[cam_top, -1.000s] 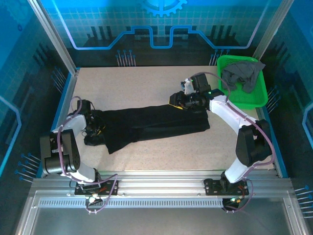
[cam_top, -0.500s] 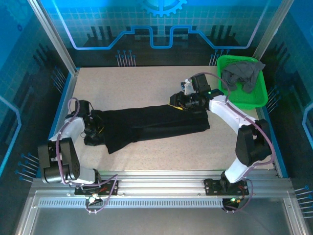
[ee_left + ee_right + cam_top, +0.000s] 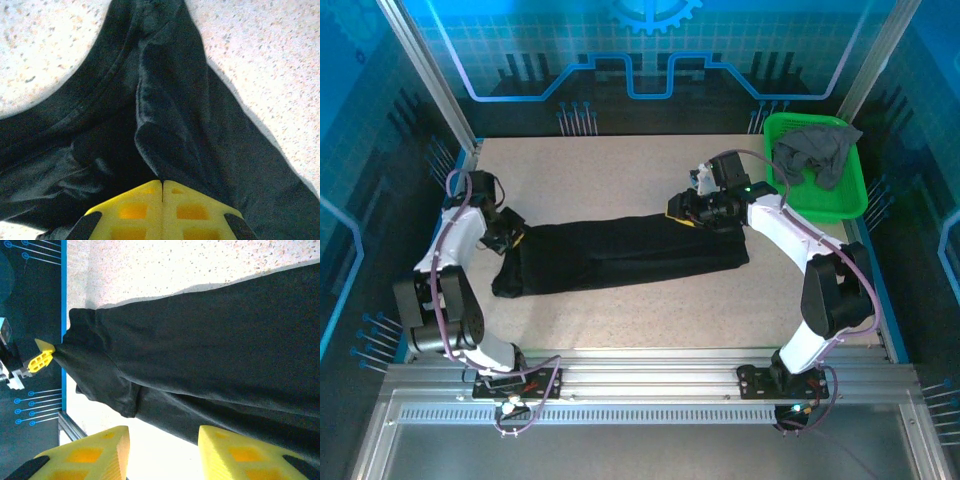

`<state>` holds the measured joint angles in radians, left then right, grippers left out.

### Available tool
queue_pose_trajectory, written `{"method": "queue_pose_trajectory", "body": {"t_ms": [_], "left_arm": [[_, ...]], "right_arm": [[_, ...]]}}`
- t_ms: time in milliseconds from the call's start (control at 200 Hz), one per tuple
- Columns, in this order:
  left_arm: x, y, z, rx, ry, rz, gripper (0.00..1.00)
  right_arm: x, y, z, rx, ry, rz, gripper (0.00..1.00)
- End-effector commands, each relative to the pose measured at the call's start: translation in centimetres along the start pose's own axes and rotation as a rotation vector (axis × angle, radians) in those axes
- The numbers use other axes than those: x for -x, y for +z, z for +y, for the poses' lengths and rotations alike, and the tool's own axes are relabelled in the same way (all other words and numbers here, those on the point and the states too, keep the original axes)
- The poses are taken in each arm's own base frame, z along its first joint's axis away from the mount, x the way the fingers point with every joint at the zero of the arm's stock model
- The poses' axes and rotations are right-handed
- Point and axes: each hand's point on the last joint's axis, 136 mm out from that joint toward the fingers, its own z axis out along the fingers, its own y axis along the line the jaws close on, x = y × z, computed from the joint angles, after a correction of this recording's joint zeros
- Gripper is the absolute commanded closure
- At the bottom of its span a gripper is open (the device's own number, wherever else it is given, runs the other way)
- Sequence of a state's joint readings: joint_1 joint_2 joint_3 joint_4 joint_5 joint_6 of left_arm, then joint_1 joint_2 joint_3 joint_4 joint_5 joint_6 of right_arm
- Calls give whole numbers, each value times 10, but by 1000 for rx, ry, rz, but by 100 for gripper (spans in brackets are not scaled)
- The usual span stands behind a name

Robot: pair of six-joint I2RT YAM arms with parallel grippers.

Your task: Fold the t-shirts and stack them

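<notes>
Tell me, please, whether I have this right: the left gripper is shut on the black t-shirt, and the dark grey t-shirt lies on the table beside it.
Not quite. The dark grey t-shirt lies in the green basket, not on the table; the top external view shows it. The left gripper is shut on the black t-shirt, as you say.

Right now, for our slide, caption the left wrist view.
Left hand shut on a fold of the black t-shirt over the speckled table.
</notes>
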<state>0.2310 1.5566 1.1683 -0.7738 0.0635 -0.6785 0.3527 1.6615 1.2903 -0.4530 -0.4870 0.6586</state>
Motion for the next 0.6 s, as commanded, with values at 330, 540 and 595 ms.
{"method": "queue_pose_trajectory", "body": {"t_ms": [330, 540, 595], "left_arm": [[36, 50, 15, 222, 82, 13, 100], [57, 71, 1, 218, 110, 9, 99], [57, 75, 4, 246, 106, 25, 98]], "right_arm": [[-10, -3, -21, -53, 35, 17, 61], [-18, -5, -46, -118, 51, 27, 64], [-19, -8, -50, -132, 52, 24, 64]]}}
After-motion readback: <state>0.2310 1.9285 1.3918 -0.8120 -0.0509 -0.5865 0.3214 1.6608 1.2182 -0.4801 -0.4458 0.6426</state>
